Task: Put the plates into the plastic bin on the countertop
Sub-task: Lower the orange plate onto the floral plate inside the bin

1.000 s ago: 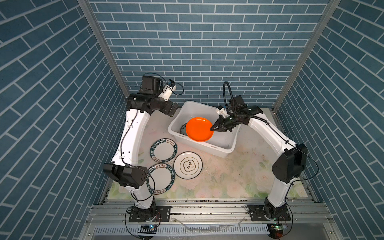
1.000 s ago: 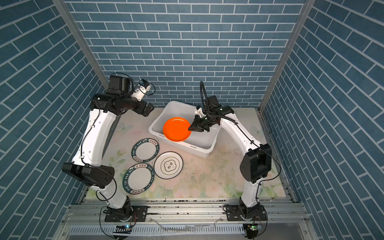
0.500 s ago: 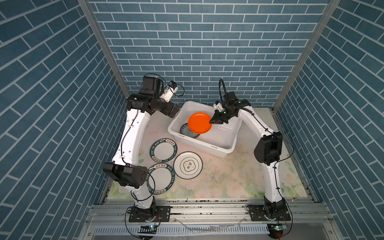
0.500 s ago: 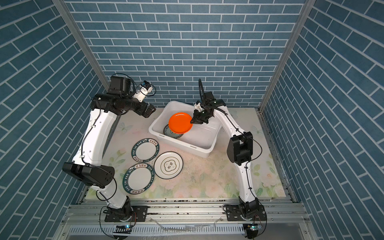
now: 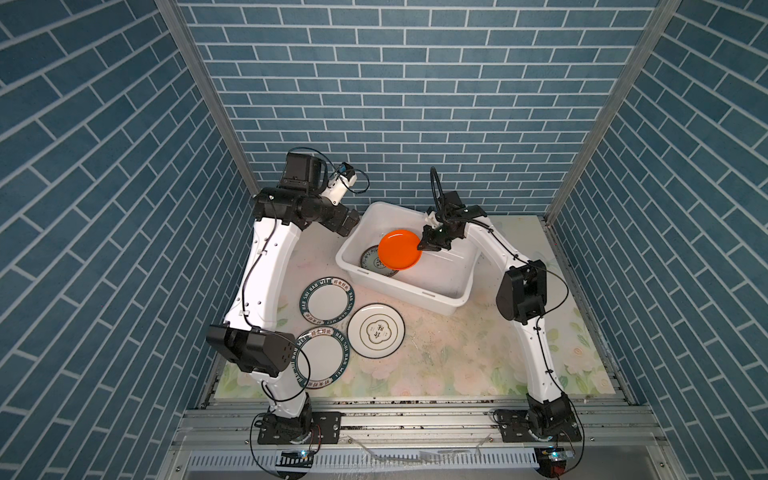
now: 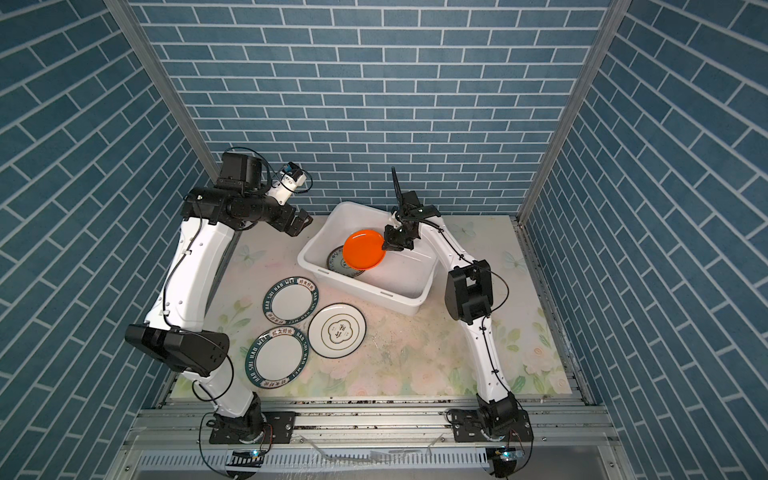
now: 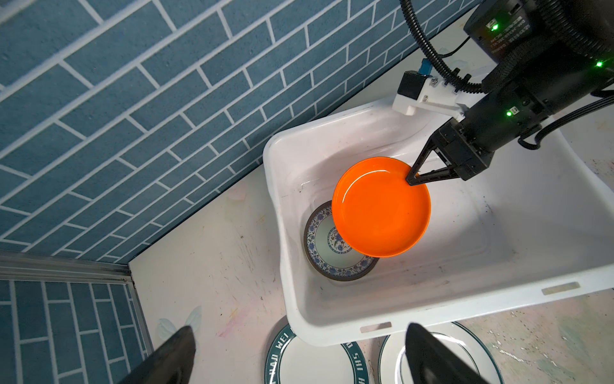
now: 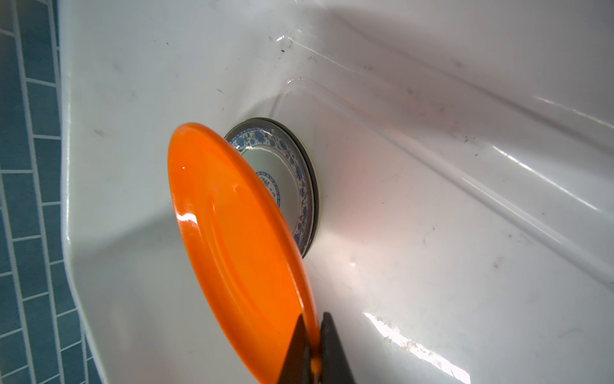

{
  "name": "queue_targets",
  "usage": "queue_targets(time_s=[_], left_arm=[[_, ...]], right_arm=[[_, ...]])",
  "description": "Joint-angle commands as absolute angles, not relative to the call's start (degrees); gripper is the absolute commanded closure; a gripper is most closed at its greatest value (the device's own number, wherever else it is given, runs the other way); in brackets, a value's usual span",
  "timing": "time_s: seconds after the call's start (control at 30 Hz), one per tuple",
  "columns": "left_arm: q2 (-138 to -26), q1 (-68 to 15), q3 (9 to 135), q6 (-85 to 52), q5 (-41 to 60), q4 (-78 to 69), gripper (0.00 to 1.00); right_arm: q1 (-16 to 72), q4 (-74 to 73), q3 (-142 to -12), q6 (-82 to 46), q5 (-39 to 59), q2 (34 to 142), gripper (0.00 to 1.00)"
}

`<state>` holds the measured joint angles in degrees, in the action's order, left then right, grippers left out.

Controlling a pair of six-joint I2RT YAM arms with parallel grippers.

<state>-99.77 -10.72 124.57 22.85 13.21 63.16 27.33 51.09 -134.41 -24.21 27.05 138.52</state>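
Plates are split between two places. On the flowered countertop [image 5: 457, 365] the white bin [image 5: 440, 272] sits toward the back wall. Three plates lie flat just in front of it: a green-lettered plate [image 5: 327, 300], a second green-lettered plate [image 5: 322, 357] nearer the robot's base, and a gold-motif plate [image 5: 376, 330].

Inside the bin, at its left end, a blue patterned plate [image 5: 371, 262] tops a small stack. The right wrist view shows a dark rim beneath it, but not how many plates. The orange plate [image 5: 399, 249] hangs tilted above that stack, partly overlapping it.

The right gripper [image 5: 423, 246] is clamped on the orange plate's rim. The left gripper [image 7: 299, 329] hovers beside the bin's left end, fingers wide apart and empty.

The step in hand looks like setting the orange plate down. Next, it should be levelled, centred over the blue one and brought close before release, so it neither drops nor slides off.
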Motion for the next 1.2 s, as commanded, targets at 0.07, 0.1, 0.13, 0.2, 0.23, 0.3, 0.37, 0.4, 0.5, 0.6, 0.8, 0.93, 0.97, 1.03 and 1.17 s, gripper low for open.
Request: queue_targets(time_s=[0.07, 0.1, 0.13, 0.2, 0.23, 0.3, 0.37, 0.4, 0.5, 0.6, 0.8, 0.93, 0.97, 1.03, 1.17], left_arm=[[-100.55, -10.41, 124.11, 23.08, 14.55, 64.29, 0.01], [-100.55, -10.41, 124.02, 23.18, 14.59, 64.17, 0.0], [-100.55, -10.46, 123.93, 23.12, 14.67, 64.17, 0.0], [-100.56, -10.44, 123.79, 23.12, 14.98, 64.17, 0.0], [-100.58, -10.45, 123.71, 23.12, 15.15, 64.12, 0.01], [-100.52, -10.4, 123.65, 23.27, 15.38, 64.07, 0.01], [-100.55, -10.38, 123.36, 23.52, 15.47, 63.81, 0.0], [-100.55, -10.37, 123.22, 23.63, 15.55, 63.65, 0.0], [-99.87, -10.37, 121.67, 23.95, 15.64, 62.31, 0.0], [-99.73, -10.21, 121.03, 24.26, 16.11, 61.83, 0.0], [-99.62, -9.33, 120.59, 23.67, 17.52, 61.52, 0.0], [-99.62, -8.97, 120.27, 23.6, 17.8, 61.49, 0.0], [-99.65, -8.88, 120.22, 23.55, 17.86, 61.44, 0.01], [-99.64, -8.74, 120.13, 23.56, 18.1, 61.5, 0.0], [-99.67, -8.57, 119.75, 23.38, 18.33, 61.27, 0.0]], right_arm=[[28.82, 46.47, -136.47, -28.11, 23.97, 140.78, 1.0], [28.9, 46.32, -136.75, -28.65, 23.74, 141.08, 1.0], [28.91, 46.32, -137.19, -29.2, 23.77, 141.58, 1.0], [29.03, 46.64, -138.04, -29.77, 24.01, 142.64, 1.0], [29.17, 46.63, -138.24, -30.01, 23.99, 142.95, 1.0], [29.44, 46.45, -138.32, -30.59, 24.06, 143.48, 1.0], [29.61, 46.24, -138.47, -31.48, 24.08, 143.96, 1.0], [29.75, 46.14, -138.64, -31.84, 24.17, 144.26, 1.0], [29.92, 46.31, -139.51, -32.72, 24.21, 145.25, 1.0], [30.23, 46.95, -140.7, -33.2, 24.39, 146.27, 1.0], [30.85, 47.07, -141.97, -34.44, 25.29, 147.87, 1.0], [31.1, 47.11, -142.99, -35.02, 25.83, 148.87, 0.99], [31.2, 47.11, -143.07, -35.14, 25.97, 149.0, 0.99], [31.37, 47.19, -143.27, -35.42, 26.34, 149.41, 0.98], [31.64, 47.19, -143.29, -35.93, 26.75, 149.94, 0.97]])
